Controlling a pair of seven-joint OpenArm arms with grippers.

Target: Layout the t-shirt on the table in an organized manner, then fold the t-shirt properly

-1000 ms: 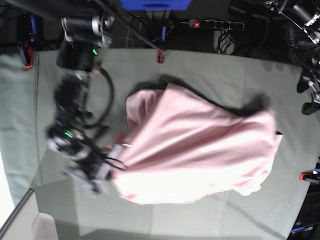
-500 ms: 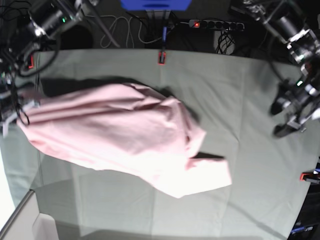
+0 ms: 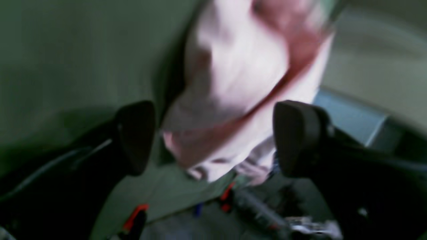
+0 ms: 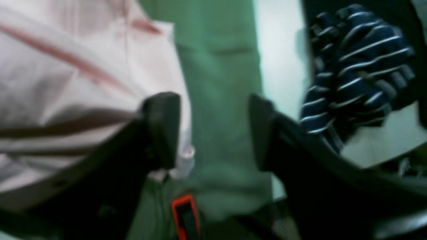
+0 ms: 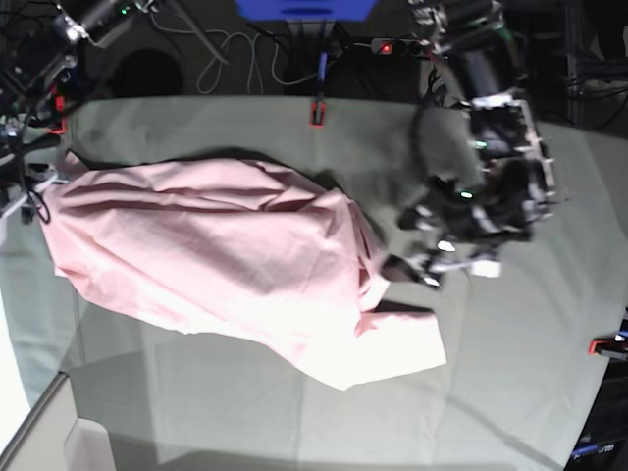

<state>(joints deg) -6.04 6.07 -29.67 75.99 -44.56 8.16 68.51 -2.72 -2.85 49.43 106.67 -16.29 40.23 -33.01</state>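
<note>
The pale pink t-shirt (image 5: 216,255) lies crumpled along the left and middle of the table (image 5: 510,392), with no lettering showing. Its right end lies as a flat flap near the middle. My left gripper (image 5: 407,267) hovers just right of that end. In the blurred left wrist view it (image 3: 213,140) is open, with the shirt (image 3: 240,66) showing between and beyond the fingers. My right gripper (image 5: 27,201) is at the shirt's left edge. In the right wrist view it (image 4: 213,133) is open over bare cloth, and the shirt's edge (image 4: 66,66) lies beside one finger (image 4: 163,130).
Red-and-black clamps sit at the table's far edge (image 5: 315,113), right edge (image 5: 603,345) and near my right gripper (image 4: 183,213). A navy striped cloth (image 4: 360,66) lies beyond the table's left edge. A power strip (image 5: 422,47) and cables lie behind the table.
The shirt was dragged left across the table and now lies spread out there. My left arm swung in from the far right to the shirt's right end. My right gripper stays at the left edge.
</note>
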